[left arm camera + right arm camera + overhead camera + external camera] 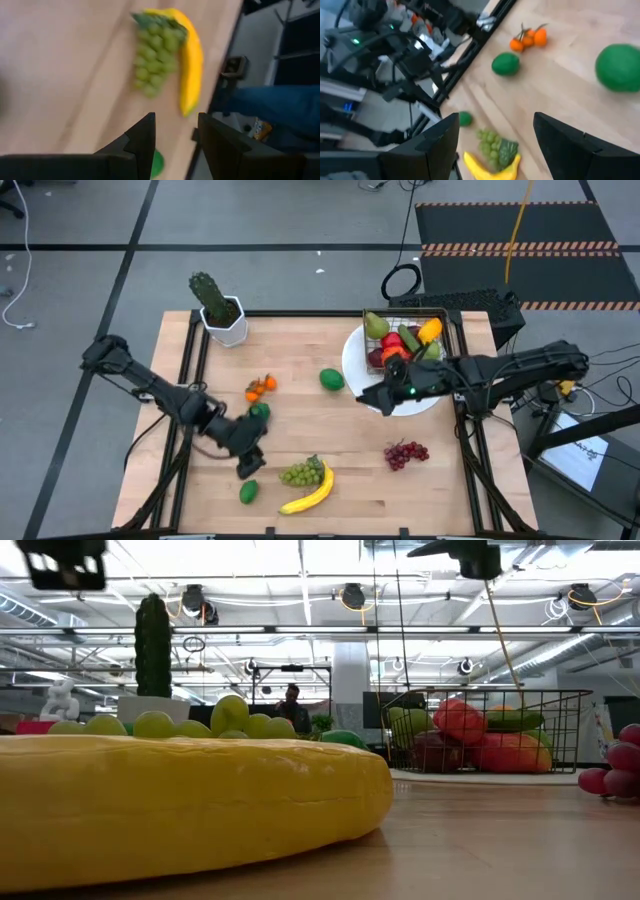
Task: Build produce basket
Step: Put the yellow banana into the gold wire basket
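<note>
Left gripper point(175, 145): fingers parted by a narrow gap, nothing between them, hovering over the front-left table point(300, 415) near the green grapes point(302, 473) and banana point(312, 492) (a lime point(248, 492) sits just below it). Left arm reaches in from the left edge, bent at the elbow. Right gripper point(495, 145): fingers partly open, empty, over the white plate point(352, 365) beside the basket point(447, 315). Basket sits back-right on the plate, holding pear, red and orange pieces. Purple grapes point(405, 453), oranges point(260, 387) and a green fruit point(331, 379) lie loose on the table.
</note>
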Robot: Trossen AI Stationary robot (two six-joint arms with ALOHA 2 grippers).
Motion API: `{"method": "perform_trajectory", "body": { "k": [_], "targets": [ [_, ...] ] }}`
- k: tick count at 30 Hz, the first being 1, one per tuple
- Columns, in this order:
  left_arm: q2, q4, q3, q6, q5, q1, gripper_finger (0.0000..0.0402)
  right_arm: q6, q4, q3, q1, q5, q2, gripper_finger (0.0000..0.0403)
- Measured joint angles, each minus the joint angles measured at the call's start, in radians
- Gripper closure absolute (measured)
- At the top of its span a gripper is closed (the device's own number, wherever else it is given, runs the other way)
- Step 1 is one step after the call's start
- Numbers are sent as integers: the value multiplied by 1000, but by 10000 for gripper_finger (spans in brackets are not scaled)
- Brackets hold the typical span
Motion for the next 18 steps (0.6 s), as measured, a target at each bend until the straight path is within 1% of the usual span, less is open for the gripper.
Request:
{"method": "perform_trajectory", "body": {
  "k": [3,8,11,13,15,18],
  "targets": [
    [7,73,-1,-22,-66,-109,254,-5,-1,0,25,-1,14,151],
    [71,184,-1,-29,-136,-233,254,-20,-35,0,40,-2,13,151],
    [151,215,28,-34,-135,-288,254,-42,-48,0,41,-40,4,151],
    [216,201,75,-11,-135,-320,254,-47,-46,0,40,-87,-3,151],
    [289,207,147,16,-134,-332,254,-55,-51,0,47,-125,-4,151],
    [406,121,248,27,-164,-341,253,-57,-59,0,68,-157,-6,151]
  ]
}}
